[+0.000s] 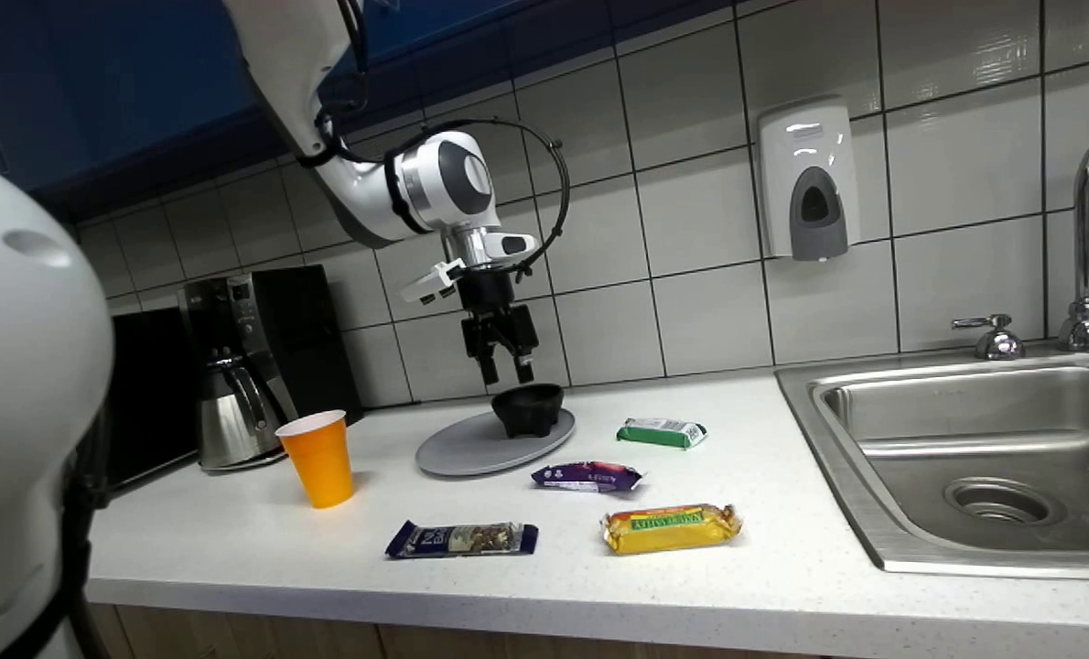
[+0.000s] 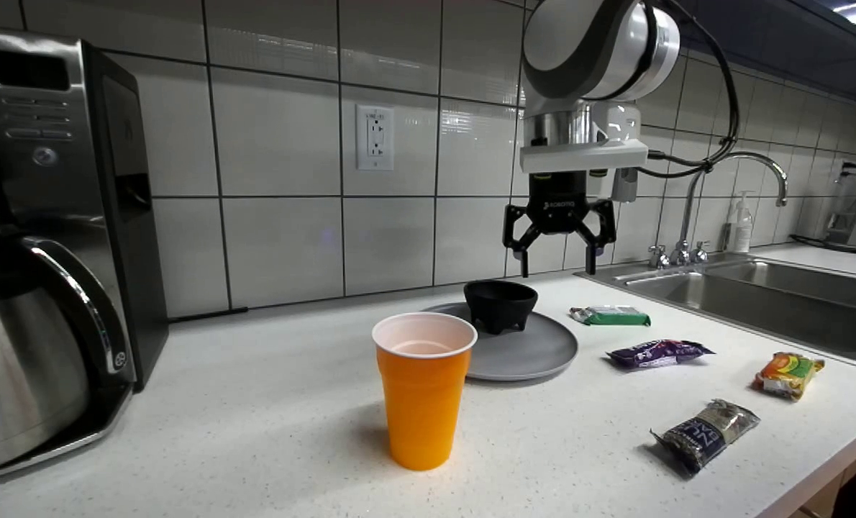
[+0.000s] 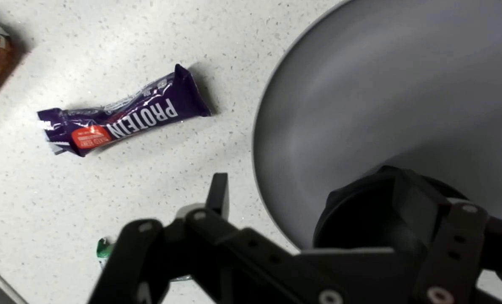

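Counter [image 1: 261, 549]: white and finely speckled, with wooden fronts [image 1: 252, 636] below and blue cupboards [image 1: 142, 82] overhead.
Wall [image 1: 700, 210]: pale square tiles with dark joints, bearing a soap dispenser [image 1: 808, 183] and a power outlet [image 2: 375, 137].
Coffee maker [image 2: 61, 180]: steel and black, near the wall, well apart from the sink [image 1: 837, 458].
Bowl [image 2: 500, 306]: black, matte and round, mouth upward on stubby feet; it stands on the grey plate [image 3: 360, 93], off-centre toward the wall.
My fingers [image 2: 590, 260]: spread wide, pointing down, grasping nothing; I hang above the bowl, near it but apart, and in my wrist view one fingertip overlaps the bowl's mouth while the other shows over the counter outside the plate.
Plate rim: round and low; a narrow strip of counter lies between it and the wall, another between it and the purple bar [image 3: 124, 118].
Cup [image 2: 424, 403]: orange, white inside, upright, apart from the plate.
Sink side: a green bar [image 1: 661, 433] lies between plate and sink.
Front edge [image 1: 599, 615]: a dark nut bar [image 1: 462, 540] and a yellow packet [image 1: 671, 529] lie near it.
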`<move>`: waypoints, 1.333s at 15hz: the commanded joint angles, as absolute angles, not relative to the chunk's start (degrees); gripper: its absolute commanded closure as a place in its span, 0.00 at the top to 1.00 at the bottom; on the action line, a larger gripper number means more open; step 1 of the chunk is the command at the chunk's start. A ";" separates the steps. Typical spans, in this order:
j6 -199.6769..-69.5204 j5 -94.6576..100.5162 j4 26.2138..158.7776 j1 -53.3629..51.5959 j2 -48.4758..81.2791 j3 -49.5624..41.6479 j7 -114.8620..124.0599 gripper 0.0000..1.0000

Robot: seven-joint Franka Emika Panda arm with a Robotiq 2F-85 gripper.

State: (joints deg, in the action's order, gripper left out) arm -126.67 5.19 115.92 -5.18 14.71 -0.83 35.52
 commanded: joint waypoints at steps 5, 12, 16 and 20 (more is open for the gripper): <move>-127.81 4.76 112.76 -5.55 19.15 -3.31 44.86 1.00; -128.36 5.71 109.90 -6.21 22.69 -4.06 50.10 1.00; -127.68 5.52 107.93 -6.37 24.89 -4.05 50.68 1.00; -127.74 5.95 106.47 -6.79 26.52 -4.53 51.37 1.00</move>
State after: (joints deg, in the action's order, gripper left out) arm -128.48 5.10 109.01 -5.58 24.90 -3.30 49.42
